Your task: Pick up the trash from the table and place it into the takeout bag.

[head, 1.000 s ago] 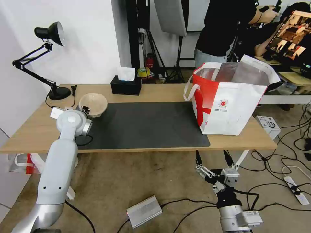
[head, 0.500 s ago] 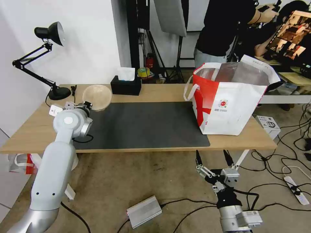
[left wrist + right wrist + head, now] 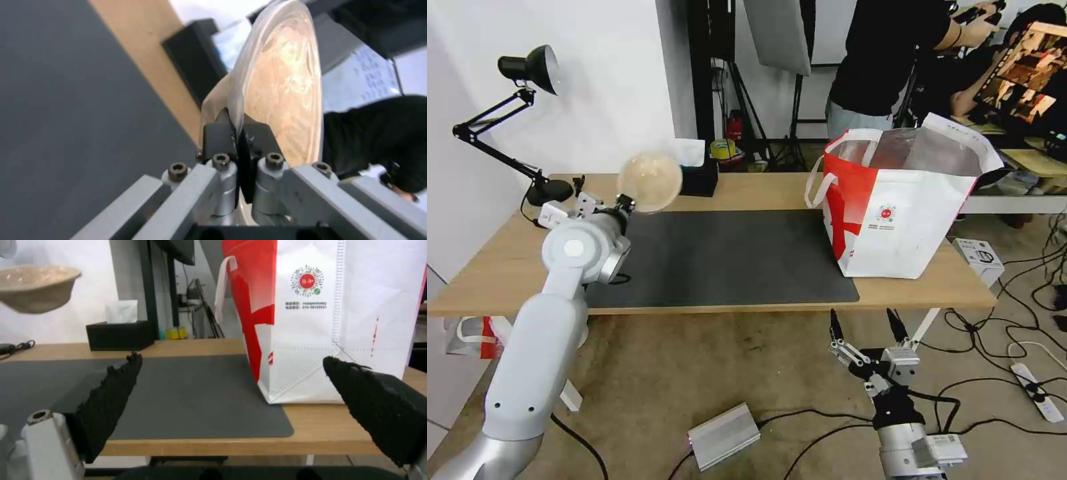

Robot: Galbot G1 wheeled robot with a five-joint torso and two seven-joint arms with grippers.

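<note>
Left gripper (image 3: 238,133) pinches the rim of the beige pulp bowl (image 3: 649,182), held above the light-wood table (image 3: 494,267).

The black tissue box (image 3: 697,180) sits just behind; the white-and-red takeout bag (image 3: 894,213) stands well apart across the dark grey mat (image 3: 727,257). Right gripper (image 3: 867,330) hangs wide open below the table's edge.

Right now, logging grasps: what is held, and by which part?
Left gripper pinches the beige pulp bowl by its rim; right gripper holds nothing.

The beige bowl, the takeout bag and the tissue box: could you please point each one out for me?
beige bowl (image 3: 650,181), head view, its rounded underside.
takeout bag (image 3: 914,227), head view, white front panel.
tissue box (image 3: 119,335), right wrist view, black front face.
</note>
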